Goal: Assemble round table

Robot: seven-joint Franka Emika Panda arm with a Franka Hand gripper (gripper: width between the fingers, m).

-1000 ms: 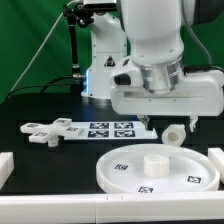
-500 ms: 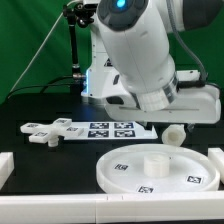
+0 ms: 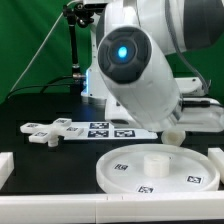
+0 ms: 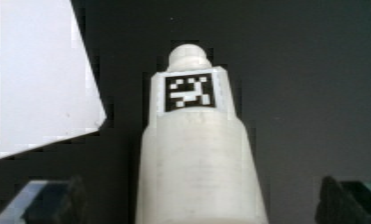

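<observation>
The white round disc (image 3: 155,172) lies flat at the front with a small boss at its centre. The cross-shaped base (image 3: 45,130) lies at the exterior view's left, beside the marker board (image 3: 110,128). The short cylinder leg (image 3: 173,135) lies on the black table, partly hidden by my arm. In the wrist view the leg (image 4: 196,130) shows lengthwise with a tag near its far end. My gripper (image 4: 196,203) is open and straddles the leg's near end. One dark fingertip (image 4: 40,203) stands on each side, with a gap to the leg.
White blocks stand at the table's front left (image 3: 5,165) and front right (image 3: 215,160). A white rail (image 3: 60,205) runs along the front edge. A corner of the marker board (image 4: 31,80) shows in the wrist view. My arm fills the upper exterior view.
My arm has swung round and tipped down toward the exterior camera, over the leg. The disc, base and leg have not moved.
</observation>
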